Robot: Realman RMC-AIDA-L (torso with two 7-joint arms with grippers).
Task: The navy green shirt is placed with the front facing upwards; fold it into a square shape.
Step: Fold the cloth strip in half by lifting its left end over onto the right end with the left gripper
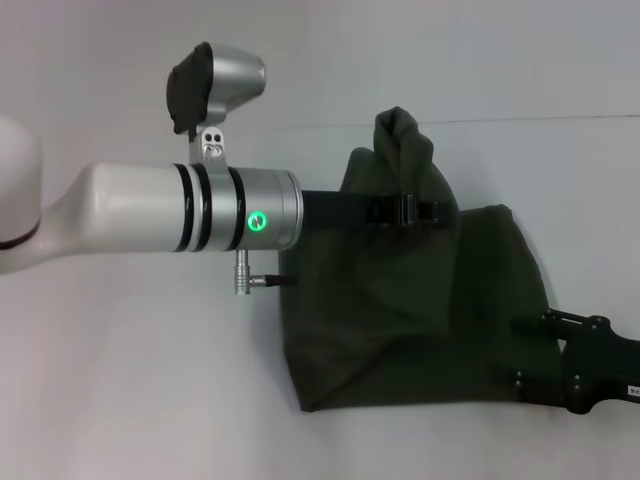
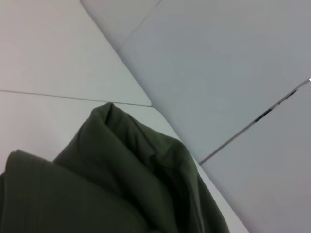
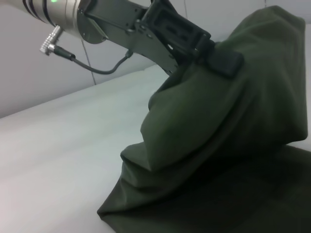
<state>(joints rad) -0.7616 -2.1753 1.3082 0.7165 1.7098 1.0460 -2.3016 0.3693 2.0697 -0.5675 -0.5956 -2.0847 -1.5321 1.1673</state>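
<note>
The navy green shirt (image 1: 400,330) lies as a partly folded dark olive bundle on the white table (image 1: 130,380), plain side showing and no lettering visible. My left arm reaches across from the left. Its gripper (image 1: 425,212) is shut on a raised fold of the cloth, which peaks above it near the shirt's far edge. In the right wrist view that left gripper (image 3: 219,57) pinches the lifted cloth of the shirt (image 3: 218,136). The left wrist view shows the shirt's bunched fold (image 2: 112,170). My right gripper (image 1: 517,352) rests low at the shirt's right edge, open.
Bare white tabletop (image 3: 58,160) stretches to the left of the shirt and in front of it. A grey wall (image 1: 480,50) rises behind the table. A cable (image 3: 97,68) hangs from the left wrist connector.
</note>
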